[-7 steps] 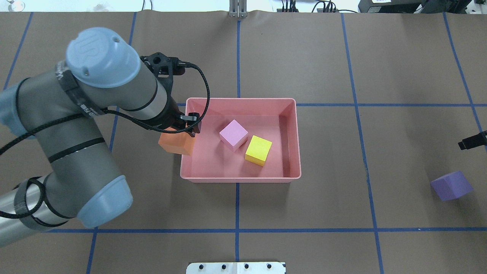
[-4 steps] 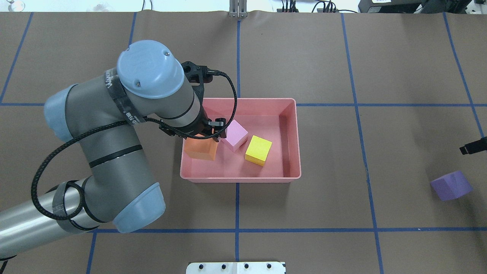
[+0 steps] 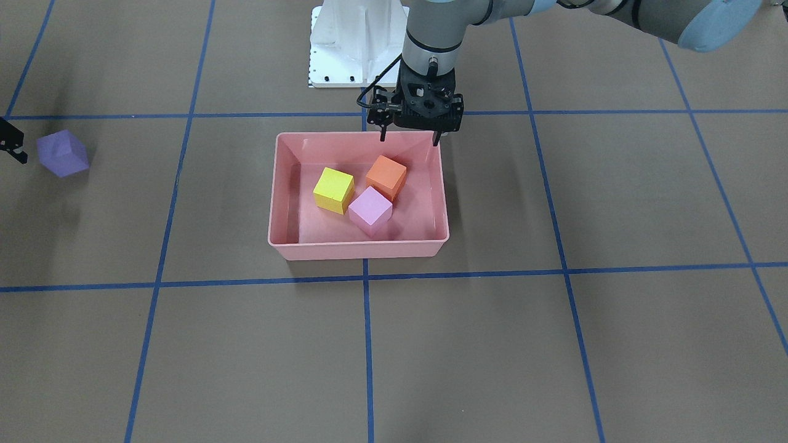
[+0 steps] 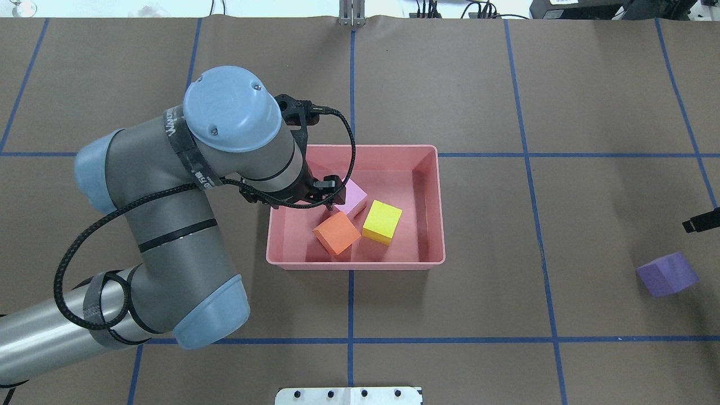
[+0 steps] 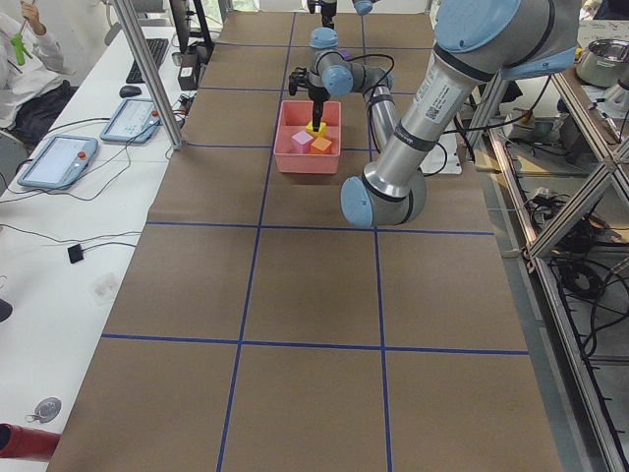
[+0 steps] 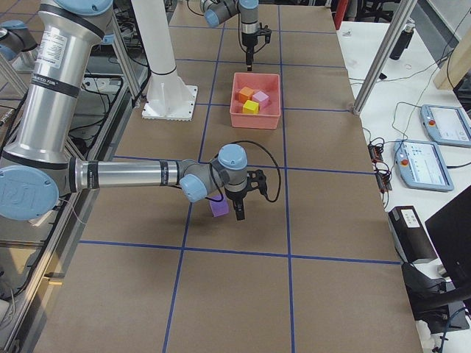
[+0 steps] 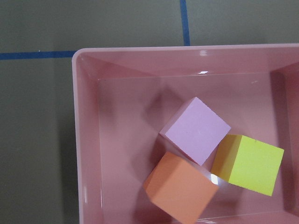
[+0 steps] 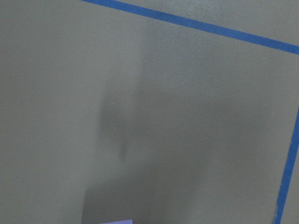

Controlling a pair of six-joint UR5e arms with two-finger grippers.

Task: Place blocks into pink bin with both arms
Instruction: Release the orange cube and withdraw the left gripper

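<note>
inside the pink bin (image 4: pixel 382 264) — orange block (image 4: pixel 336 233) lies free

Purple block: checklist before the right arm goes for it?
1. Orange block lies free inside the pink bin: ok.
2. Yellow block and pink block are in the bin: ok.
3. Left tool is open, empty and above the bin's wall: ok.
4. Purple block is in the bin: not ok, it sits on the table far out on the right arm's side.
5. Right tool is open: ok.
6. Right tool is centred over the purple block: not ok, the right wrist view shows only a sliver of it at the bottom edge.
</note>
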